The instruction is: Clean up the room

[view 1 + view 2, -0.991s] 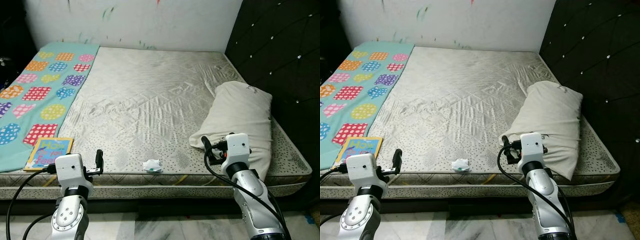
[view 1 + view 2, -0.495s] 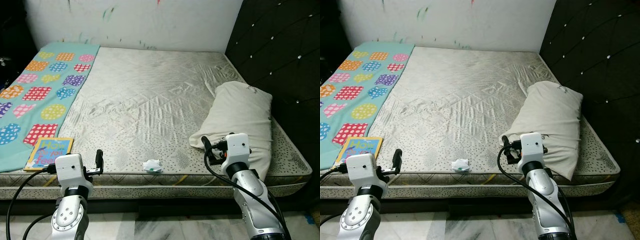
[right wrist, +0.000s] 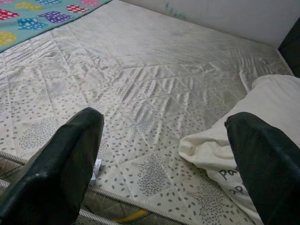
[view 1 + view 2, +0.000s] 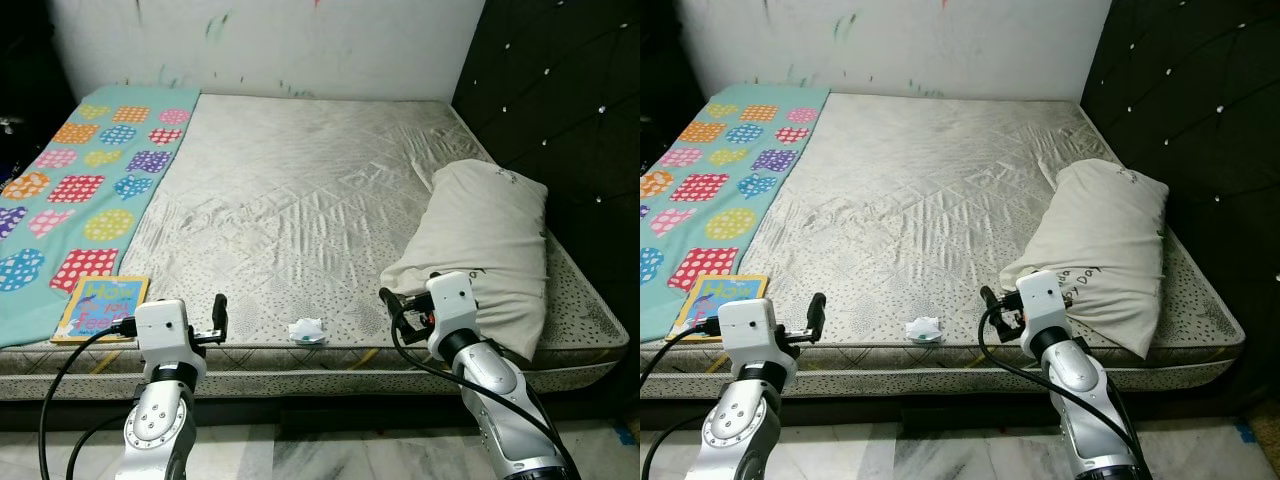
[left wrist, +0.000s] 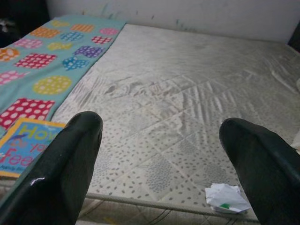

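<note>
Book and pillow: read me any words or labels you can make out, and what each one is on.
"How": top line on the book cover, at the near edge of the bed beside the blanket.
Below it, what looks like "you" and "Fee...": partly cut off, not sure.
Dark print on the pillow at its near end: too small to read.
Crumpled paper: a green mark, no readable text.

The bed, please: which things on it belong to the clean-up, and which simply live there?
To clean up:
- crumpled paper scrap at the near mattress edge
- picture book on the blanket's near end

Simply there:
- pillow
- patterned blanket
- mattress
</note>
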`<state>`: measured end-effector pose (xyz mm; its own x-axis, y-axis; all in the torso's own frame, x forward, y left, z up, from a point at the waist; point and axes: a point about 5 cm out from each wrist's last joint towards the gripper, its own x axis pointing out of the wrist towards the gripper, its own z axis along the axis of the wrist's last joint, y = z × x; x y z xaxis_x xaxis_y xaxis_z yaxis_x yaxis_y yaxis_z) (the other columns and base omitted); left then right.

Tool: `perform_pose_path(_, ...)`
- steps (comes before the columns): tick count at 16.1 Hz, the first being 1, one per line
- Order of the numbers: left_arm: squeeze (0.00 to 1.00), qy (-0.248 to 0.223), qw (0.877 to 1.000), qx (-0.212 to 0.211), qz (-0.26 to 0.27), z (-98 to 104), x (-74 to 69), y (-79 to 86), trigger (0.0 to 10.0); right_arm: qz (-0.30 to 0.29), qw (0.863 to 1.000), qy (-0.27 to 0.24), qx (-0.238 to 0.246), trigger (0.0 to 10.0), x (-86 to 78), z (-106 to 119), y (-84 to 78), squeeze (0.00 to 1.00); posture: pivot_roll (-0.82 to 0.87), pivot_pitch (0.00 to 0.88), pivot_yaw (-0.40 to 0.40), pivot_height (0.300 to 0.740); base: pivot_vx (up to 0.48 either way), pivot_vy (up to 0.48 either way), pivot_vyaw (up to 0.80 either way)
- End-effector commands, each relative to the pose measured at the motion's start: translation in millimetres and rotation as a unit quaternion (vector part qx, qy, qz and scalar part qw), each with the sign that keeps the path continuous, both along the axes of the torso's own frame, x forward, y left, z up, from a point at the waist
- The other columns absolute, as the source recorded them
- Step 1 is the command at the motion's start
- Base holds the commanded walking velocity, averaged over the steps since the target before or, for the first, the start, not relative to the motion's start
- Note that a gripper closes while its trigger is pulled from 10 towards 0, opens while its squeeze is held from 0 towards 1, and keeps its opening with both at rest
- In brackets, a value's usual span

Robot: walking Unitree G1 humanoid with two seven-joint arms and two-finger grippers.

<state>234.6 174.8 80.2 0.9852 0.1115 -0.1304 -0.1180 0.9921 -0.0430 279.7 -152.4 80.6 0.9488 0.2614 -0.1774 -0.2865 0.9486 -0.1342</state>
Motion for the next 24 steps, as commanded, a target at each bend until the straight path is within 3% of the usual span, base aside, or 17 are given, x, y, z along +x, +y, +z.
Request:
perform_pose_path(1,0.0,-0.002,1.0,0.004,-0.003,4,0.9,1.0,10.0,-0.001,1.0,-0.001,0.002,10.0,1.3,3,-1.3,0.0,-0.03,0.0,-0.055,0.74,0.0,0.0,0.0)
perform_pose_path(4,0.0,0.007,1.0,0.009,-0.008,-1,2.5,3.8,10.0,-0.007,1.0,0.003,-0.016,10.0,-7.4,-2,-1.3,0.0,-0.06,0.0,-0.044,0.74,0.0,0.0,0.0)
perform_pose_path(5,0.0,0.006,1.0,0.015,-0.004,-2,4.9,1.9,10.0,-0.047,0.998,-0.004,-0.034,10.0,-4.4,-1,-12.4,0.0,-0.06,0.0,-0.045,0.74,0.0,0.0,0.0)
perform_pose_path(8,0.0,-0.005,1.0,0.011,0.003,3,9.2,0.1,10.0,-0.114,0.993,-0.005,0.01,10.0,4.1,4,-27.5,0.0,-0.05,0.0,-0.048,0.74,0.0,0.0,0.0)
perform_pose_path(15,0.0,-0.007,1.0,0.016,0.015,4,4.4,7.4,10.0,-0.099,0.995,-0.01,0.019,10.0,8.1,4,-14.9,0.0,-0.01,0.0,-0.058,0.74,0.0,0.0,0.0)
perform_pose_path(24,0.0,-0.021,0.999,-0.019,-0.032,8,3.7,-4.1,10.0,-0.107,0.994,-0.012,0.02,10.0,5.0,6,-20.6,0.0,-0.04,0.0,-0.051,0.74,0.0,0.0,0.0)
